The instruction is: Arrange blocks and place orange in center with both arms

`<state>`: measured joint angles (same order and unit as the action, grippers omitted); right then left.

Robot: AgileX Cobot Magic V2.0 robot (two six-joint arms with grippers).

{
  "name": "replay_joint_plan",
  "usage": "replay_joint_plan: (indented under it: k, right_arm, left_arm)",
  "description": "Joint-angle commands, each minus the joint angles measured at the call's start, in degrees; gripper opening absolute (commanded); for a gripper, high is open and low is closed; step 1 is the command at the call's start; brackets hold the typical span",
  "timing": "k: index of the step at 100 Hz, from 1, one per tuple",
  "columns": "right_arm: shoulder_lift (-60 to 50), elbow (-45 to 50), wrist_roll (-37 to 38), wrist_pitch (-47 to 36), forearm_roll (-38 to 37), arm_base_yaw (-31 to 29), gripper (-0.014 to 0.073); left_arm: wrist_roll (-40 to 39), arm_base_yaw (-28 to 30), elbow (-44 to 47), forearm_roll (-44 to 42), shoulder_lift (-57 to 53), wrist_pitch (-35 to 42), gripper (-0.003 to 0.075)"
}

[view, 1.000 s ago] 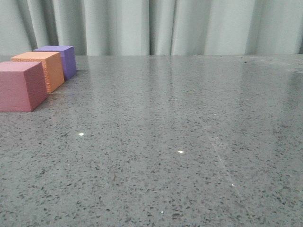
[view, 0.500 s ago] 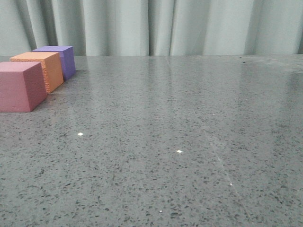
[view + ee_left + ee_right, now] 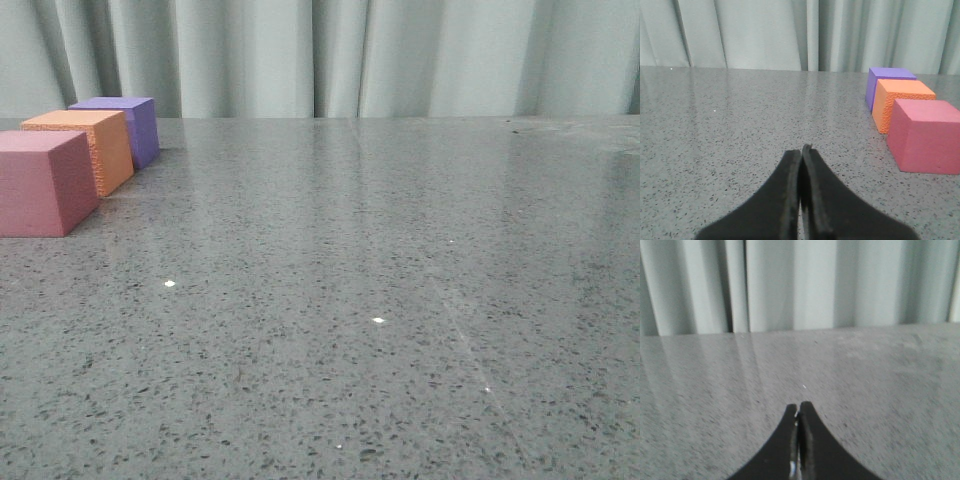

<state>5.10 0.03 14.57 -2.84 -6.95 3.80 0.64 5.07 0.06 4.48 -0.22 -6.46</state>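
Three blocks stand in a row at the far left of the table: a pink-red cube point(image 3: 40, 183) nearest, the orange cube point(image 3: 85, 145) in the middle, a purple cube point(image 3: 128, 125) farthest. The left wrist view shows the same row, pink-red point(image 3: 926, 135), orange point(image 3: 900, 102), purple point(image 3: 887, 84), off to one side of my left gripper point(image 3: 801, 149), which is shut with nothing between its fingers. My right gripper point(image 3: 798, 406) is shut too, empty, over bare table with no block in its view. Neither arm shows in the front view.
The speckled grey stone table point(image 3: 380, 300) runs back to a pale pleated curtain point(image 3: 350, 55). Small light glints dot the tabletop.
The front view is nearly unchanged; the blocks stay in place and the picture shifts only a pixel or two.
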Motion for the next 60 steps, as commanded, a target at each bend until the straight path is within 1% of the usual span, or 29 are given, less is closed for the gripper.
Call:
replay_joint_plan:
  k: [1, 6, 14, 28, 60]
  right_arm:
    - [-0.33, 0.3, 0.22, -4.39, -0.21, -1.78, -0.012]
    - [-1.18, 1.3, 0.22, -4.29, -0.21, -2.5, -0.012]
    - [-3.07, 1.23, 0.22, -1.04, -0.21, -3.47, -0.012]
    - [-7.35, 1.23, 0.22, 1.39, -0.21, -4.64, -0.012]
    - [-7.2, 1.23, 0.17, 3.15, -0.27, -4.65, -0.012]
  left_arm:
    - [-0.64, 0.02, 1.15, 0.54, -1.87, 4.27, -0.0019]
    - [-0.64, 0.02, 1.15, 0.54, -1.87, 4.27, -0.0019]
    - [-0.64, 0.02, 1.15, 0.54, -1.87, 4.27, -0.0019]
    - [-0.64, 0.02, 1.15, 0.54, -1.87, 4.27, -0.0019]
    - [-0.64, 0.02, 1.15, 0.54, -1.87, 4.27, -0.0019]
